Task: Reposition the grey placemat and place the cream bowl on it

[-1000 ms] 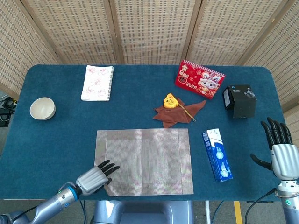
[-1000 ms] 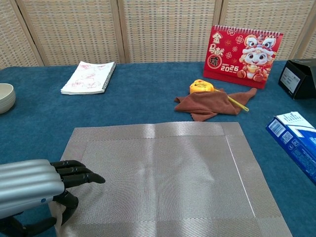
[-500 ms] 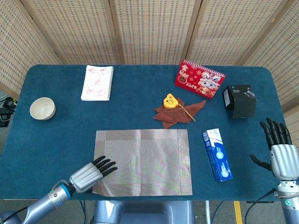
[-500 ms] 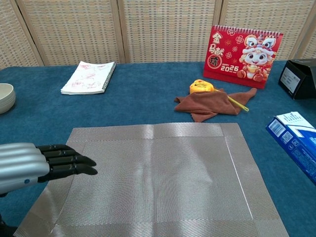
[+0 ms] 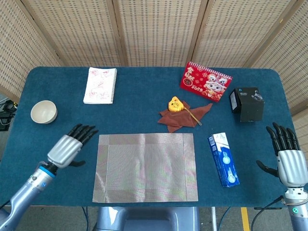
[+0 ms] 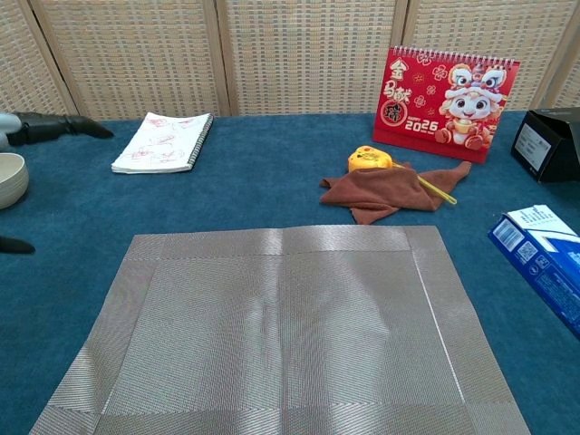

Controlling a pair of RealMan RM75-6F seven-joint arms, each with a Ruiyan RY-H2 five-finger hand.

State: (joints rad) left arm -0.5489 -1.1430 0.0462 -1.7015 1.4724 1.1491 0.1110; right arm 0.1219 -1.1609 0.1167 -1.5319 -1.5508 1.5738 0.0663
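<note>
The grey placemat (image 5: 145, 167) lies flat at the table's front middle and fills the lower half of the chest view (image 6: 281, 331). The cream bowl (image 5: 44, 111) stands upright near the table's left edge, cut by the frame edge in the chest view (image 6: 11, 178). My left hand (image 5: 68, 146) hovers open just left of the mat, fingers spread toward the back right, holding nothing; only its dark fingertips (image 6: 63, 127) show in the chest view. My right hand (image 5: 287, 160) is open at the table's front right corner, apart from everything.
A spiral notebook (image 5: 100, 85) lies at the back left. A red calendar (image 5: 205, 81), a black box (image 5: 248, 104), a brown cloth (image 5: 183, 117) with a yellow toy (image 5: 175, 104), and a blue carton (image 5: 223, 159) occupy the right half.
My left hand has let go of the mat's front left corner and moved up and left, off the mat toward the bowl. The mat shifted slightly. The right hand barely moved.
</note>
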